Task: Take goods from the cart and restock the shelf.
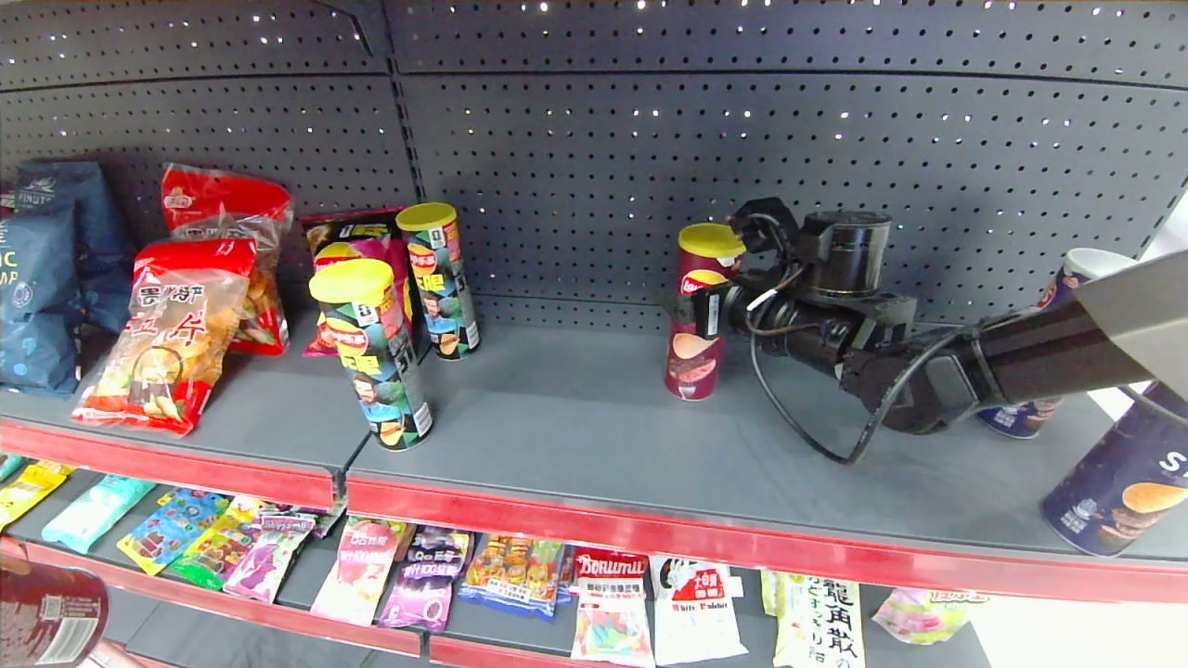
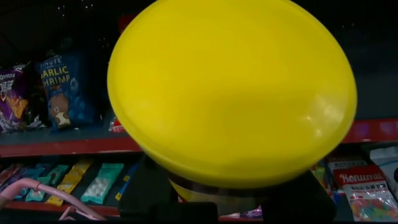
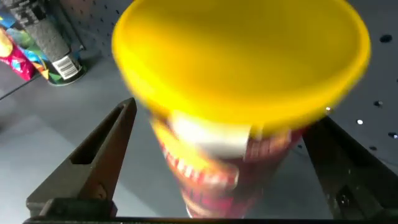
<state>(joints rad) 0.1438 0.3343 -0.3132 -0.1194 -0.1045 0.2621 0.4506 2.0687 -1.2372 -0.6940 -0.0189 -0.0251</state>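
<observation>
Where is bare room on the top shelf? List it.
Widest: between the colourful cans and the maroon can. Also the front strip from that can to the blue can. Crowded: the left end, snack bags.

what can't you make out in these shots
Left wrist view: the lid hides whatever is under it.
Right wrist view: the red can is blurred, label unreadable.
Head view: the blue can is cut off by the right edge, the dark can by the bottom-left corner.
</observation>
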